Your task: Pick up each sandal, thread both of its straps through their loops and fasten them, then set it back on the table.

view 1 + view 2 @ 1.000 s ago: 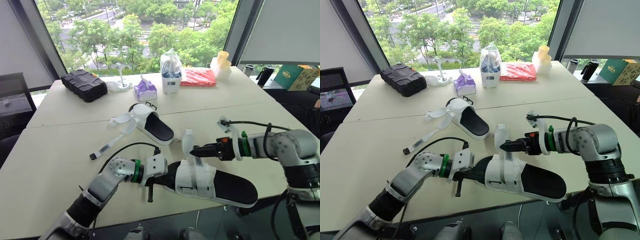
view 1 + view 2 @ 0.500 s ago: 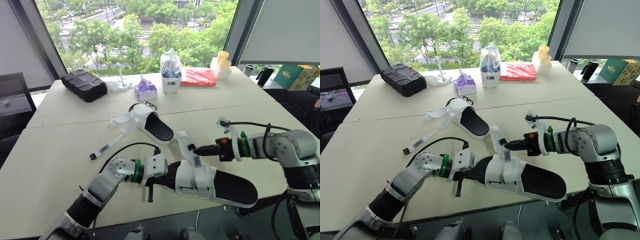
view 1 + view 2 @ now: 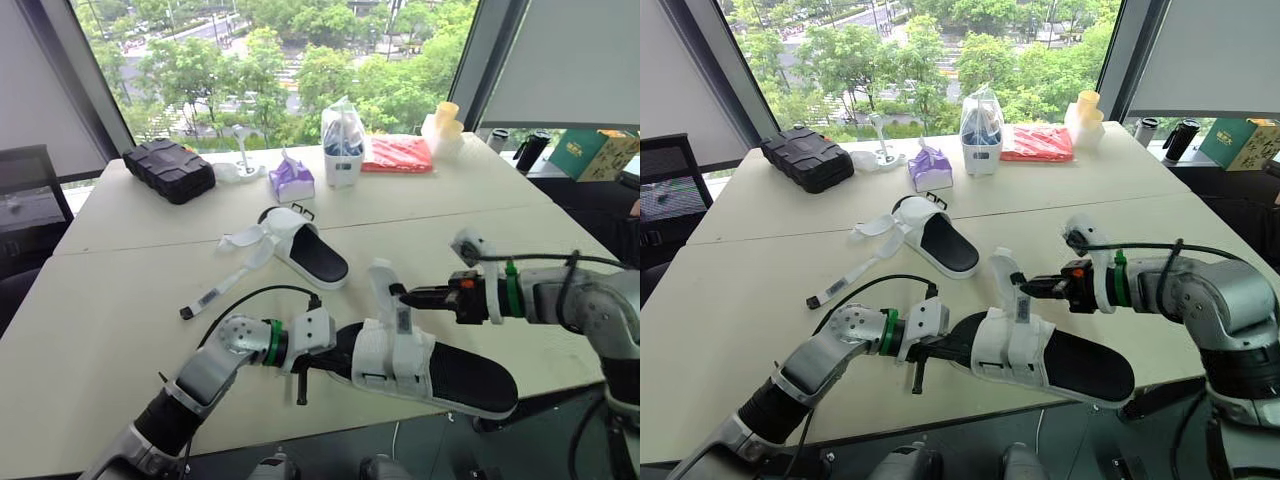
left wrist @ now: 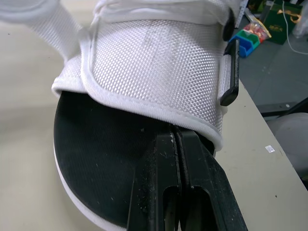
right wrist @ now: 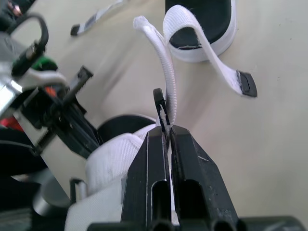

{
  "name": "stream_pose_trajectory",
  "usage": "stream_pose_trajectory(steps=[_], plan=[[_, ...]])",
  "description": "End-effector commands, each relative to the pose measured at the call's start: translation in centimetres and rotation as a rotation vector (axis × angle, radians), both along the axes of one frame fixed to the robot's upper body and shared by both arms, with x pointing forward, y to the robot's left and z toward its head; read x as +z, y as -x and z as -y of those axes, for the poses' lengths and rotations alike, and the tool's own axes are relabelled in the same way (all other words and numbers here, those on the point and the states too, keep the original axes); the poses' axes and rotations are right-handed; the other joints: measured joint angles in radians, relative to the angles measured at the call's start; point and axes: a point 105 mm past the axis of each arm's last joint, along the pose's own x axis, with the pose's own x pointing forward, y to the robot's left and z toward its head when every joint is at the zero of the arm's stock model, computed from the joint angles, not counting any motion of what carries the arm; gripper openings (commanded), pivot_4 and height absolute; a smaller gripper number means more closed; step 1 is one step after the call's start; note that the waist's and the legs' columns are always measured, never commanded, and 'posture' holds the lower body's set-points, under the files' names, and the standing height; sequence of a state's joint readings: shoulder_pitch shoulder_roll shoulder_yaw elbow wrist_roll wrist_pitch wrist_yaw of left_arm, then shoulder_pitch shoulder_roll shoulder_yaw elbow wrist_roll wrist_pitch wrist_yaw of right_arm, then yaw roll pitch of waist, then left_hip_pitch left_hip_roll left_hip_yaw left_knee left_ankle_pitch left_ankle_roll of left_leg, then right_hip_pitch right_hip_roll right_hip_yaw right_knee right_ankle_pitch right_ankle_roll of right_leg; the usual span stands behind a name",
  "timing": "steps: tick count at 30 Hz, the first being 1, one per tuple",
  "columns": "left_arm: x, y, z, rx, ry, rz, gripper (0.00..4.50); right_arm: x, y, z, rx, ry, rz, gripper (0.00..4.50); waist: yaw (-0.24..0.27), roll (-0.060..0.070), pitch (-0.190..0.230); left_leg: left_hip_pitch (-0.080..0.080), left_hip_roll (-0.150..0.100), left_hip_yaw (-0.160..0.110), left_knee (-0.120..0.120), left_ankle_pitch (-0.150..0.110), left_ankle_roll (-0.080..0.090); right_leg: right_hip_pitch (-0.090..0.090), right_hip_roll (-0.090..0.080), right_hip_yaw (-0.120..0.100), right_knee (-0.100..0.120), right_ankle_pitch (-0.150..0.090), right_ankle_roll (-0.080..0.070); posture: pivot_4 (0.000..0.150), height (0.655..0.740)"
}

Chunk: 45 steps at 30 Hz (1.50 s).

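Note:
The near sandal (image 3: 450, 372), black sole with a white upper, lies at the table's front edge. My left gripper (image 4: 175, 139) is shut at the upper's edge, above the sole's left end. My right gripper (image 3: 404, 294) is shut on that sandal's white strap (image 5: 166, 82), which stands up above the upper. The second sandal (image 3: 312, 252) rests farther back in the middle of the table. Its loose straps (image 3: 240, 262) trail out to the left.
Along the far edge stand a black case (image 3: 168, 168), a purple tissue pack (image 3: 291, 180), a white container (image 3: 342, 150), a red packet (image 3: 398, 155) and yellow cups (image 3: 445, 122). A green box (image 3: 590, 152) sits at the far right.
My right gripper has shut on the near sandal's strap and drawn it a little to the right, so it stands more upright. The left gripper and sandal have kept still.

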<state>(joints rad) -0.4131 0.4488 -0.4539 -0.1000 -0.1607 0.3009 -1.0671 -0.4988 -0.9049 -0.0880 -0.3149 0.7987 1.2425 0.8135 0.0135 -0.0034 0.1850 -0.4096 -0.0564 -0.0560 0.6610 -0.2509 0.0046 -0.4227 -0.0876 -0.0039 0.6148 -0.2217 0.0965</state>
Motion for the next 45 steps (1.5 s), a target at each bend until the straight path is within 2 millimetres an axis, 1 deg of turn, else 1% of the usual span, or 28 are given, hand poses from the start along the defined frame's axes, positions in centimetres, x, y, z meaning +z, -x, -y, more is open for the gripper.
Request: stream_pose_trajectory(steps=[1, 5, 7, 9, 11, 12, 14, 17, 18, 19, 20, 21, 26, 34, 35, 37, 39, 40, 44, 45], plan=[[-1.1, 0.1, -0.5, 0.012, -0.045, -0.028, 0.0, 2.0, 0.1, 0.2, 0.024, 0.031, 0.149, 0.06, -0.001, 0.0, 0.0, 0.0, 0.0, 0.0, 0.0, 0.0, 0.0, 0.0, 0.0, 0.0, 0.0, 0.0, 0.0, 0.15, 0.74], [-1.1, 0.0, -0.5, 0.015, -0.044, -0.027, 0.0, 2.8, -0.7, 0.8, -0.019, -0.012, 0.179, 0.06, -0.001, 0.0, 0.0, 0.0, 0.0, 0.0, 0.0, 0.0, 0.0, 0.0, 0.0, 0.0, 0.0, 0.0, 0.0, 0.15, 0.74], [-1.1, 0.0, -0.5, 0.017, -0.044, -0.026, 0.0, 2.9, -0.6, 0.8, -0.024, -0.052, 0.15, 0.06, 0.001, 0.0, 0.0, 0.0, 0.0, 0.0, 0.0, 0.0, 0.0, 0.0, 0.0, 0.0, 0.0, 0.0, 0.0, 0.15, 0.74], [-1.0, -0.1, -0.5, 0.02, -0.044, -0.025, 0.0, 2.6, -0.6, 0.8, -0.029, -0.061, 0.133, 0.06, 0.001, 0.0, 0.0, 0.0, 0.0, 0.0, 0.0, 0.0, 0.0, 0.0, 0.0, 0.0, 0.0, 0.0, 0.0, 0.15, 0.74], [-1.0, -0.1, -0.5, 0.021, -0.045, -0.024, 0.0, 1.7, -0.7, 0.8, -0.052, -0.046, 0.097, 0.06, 0.0, 0.0, 0.0, 0.0, 0.0, 0.0, 0.0, 0.0, 0.0, 0.0, 0.0, 0.0, 0.0, 0.0, -0.001, 0.15, 0.74], [-1.0, -0.1, -0.5, 0.022, -0.045, -0.023, 0.0, 1.4, -0.9, 0.9, -0.067, -0.045, 0.082, 0.31, 0.0, 0.0, 0.0, 0.0, 0.0, 0.0, 0.0, 0.0, 0.0, 0.0, 0.0, 0.0, 0.0, 0.0, -0.001, 0.15, 0.74], [-1.0, -0.1, -0.5, 0.022, -0.046, -0.022, 0.0, 1.1, -1.0, 0.9, -0.084, -0.047, 0.071, 0.97, 0.0, 0.0, 0.0, 0.0, 0.0, 0.0, 0.0, 0.0, 0.0, 0.0, 0.0, 0.0, 0.0, 0.0, -0.001, 0.15, 0.74], [-1.0, -0.1, -0.6, 0.024, -0.047, -0.021, 0.0, 0.7, -0.2, 0.4, -0.045, -0.05, 0.03, 2.44, 0.0, 0.0, 0.0, 0.0, 0.0, 0.0, 0.0, 0.0, 0.0, 0.0, 0.0, 0.0, 0.0, 0.0, -0.001, 0.15, 0.74], [-1.0, -0.1, -0.6, 0.025, -0.048, -0.021, 0.0, 0.6, 0.0, 0.3, -0.041, -0.046, 0.022, 3.03, 0.0, 0.0, 0.0, 0.0, 0.0, 0.0, 0.0, 0.0, 0.0, 0.0, 0.0, 0.0, 0.0, 0.0, -0.001, 0.15, 0.74], [-1.0, -0.1, -0.6, 0.026, -0.048, -0.021, 0.0, 0.5, 0.1, 0.3, -0.038, -0.033, 0.016, 3.49, 0.0, 0.0, 0.0, 0.0, 0.0, 0.0, 0.0, 0.0, 0.0, 0.0, 0.0, 0.0, 0.0, 0.0, -0.001, 0.15, 0.74], [-1.0, -0.1, -0.6, 0.026, -0.048, -0.02, 0.0, 0.2, 0.4, 0.2, -0.029, -0.023, 0.002, 4.05, 0.0, 0.0, 0.0, 0.0, 0.0, 0.0, 0.0, 0.0, 0.0, 0.0, 0.0, 0.0, 0.0, -0.001, -0.001, 0.15, 0.74], [-1.0, -0.1, -0.6, 0.027, -0.048, -0.02, 0.0, -0.1, 0.7, 0.1, -0.021, -0.017, -0.014, 4.46, 0.0, 0.0, 0.0, 0.0, 0.0, 0.0, 0.0, 0.0, 0.0, 0.0, 0.0, 0.0, 0.0, -0.001, -0.001, 0.15, 0.74], [-1.0, -0.1, -0.6, 0.026, -0.047, -0.019, 0.0, -1.0, 1.4, -0.2, -0.012, -0.016, -0.09, 4.46, 0.0, 0.0, 0.0, 0.0, 0.0, 0.0, 0.0, 0.0, 0.0, 0.0, 0.0, 0.0, 0.0, -0.001, -0.002, 0.15, 0.74], [-1.1, -0.1, -0.7, 0.029, -0.048, -0.02, 0.0, -1.3, 2.2, -1.1, 0.014, -0.054, -0.141, 4.46, 0.0, 0.0, 0.0, 0.0, 0.0, 0.0, 0.0, 0.0, 0.0, 0.0, 0.0, 0.0, 0.0, -0.001, -0.002, 0.15, 0.74], [-1.1, -0.1, -0.7, 0.029, -0.047, -0.02, 0.0, -1.3, 2.3, -1.2, 0.018, -0.058, -0.145, 4.23, 0.0, 0.0, 0.0, 0.0, 0.0, 0.0, 0.0, 0.0, 0.0, 0.0, 0.0, 0.0, 0.0, -0.001, -0.002, 0.15, 0.74], [-1.1, -0.1, -0.7, 0.028, -0.047, -0.019, 0.0, -1.3, 2.4, -1.6, 0.026, -0.067, -0.151, 3.61, 0.0, 0.0, 0.0, 0.0, 0.0, 0.0, 0.0, 0.0, 0.0, 0.0, 0.0, 0.0, 0.0, -0.001, -0.002, 0.15, 0.74], [-1.1, -0.1, -0.7, 0.027, -0.047, -0.019, 0.0, -1.3, 2.3, -1.8, 0.023, -0.068, -0.135, 2.6, 0.0, 0.0, 0.0, 0.0, 0.0, 0.0, 0.0, 0.0, 0.0, 0.0, 0.0, 0.0, 0.0, -0.001, -0.002, 0.15, 0.74], [-1.1, -0.1, -0.7, 0.027, -0.047, -0.019, 0.0, -1.2, 2.2, -1.8, 0.019, -0.072, -0.129, 2.19, 0.0, 0.0, 0.0, 0.0, 0.0, 0.0, 0.0, 0.0, 0.0, 0.0, 0.0, 0.0, 0.0, -0.001, -0.002, 0.15, 0.74], [-1.2, -0.1, -0.7, 0.028, -0.047, -0.019, 0.0, -0.7, 2.0, -1.7, 0.014, -0.083, -0.114, 0.12, 0.0, 0.0, 0.0, 0.0, 0.0, 0.0, 0.0, 0.0, 0.0, 0.0, 0.0, 0.0, 0.0, -0.001, -0.001, 0.15, 0.74], [-1.2, -0.1, -0.7, 0.028, -0.047, -0.019, 0.0, -0.5, 2.0, -1.6, 0.014, -0.083, -0.11, 0.05, 0.0, 0.0, 0.0, 0.0, 0.0, 0.0, 0.0, 0.0, 0.0, 0.0, 0.0, 0.0, 0.0, 0.0, -0.001, 0.15, 0.74]])
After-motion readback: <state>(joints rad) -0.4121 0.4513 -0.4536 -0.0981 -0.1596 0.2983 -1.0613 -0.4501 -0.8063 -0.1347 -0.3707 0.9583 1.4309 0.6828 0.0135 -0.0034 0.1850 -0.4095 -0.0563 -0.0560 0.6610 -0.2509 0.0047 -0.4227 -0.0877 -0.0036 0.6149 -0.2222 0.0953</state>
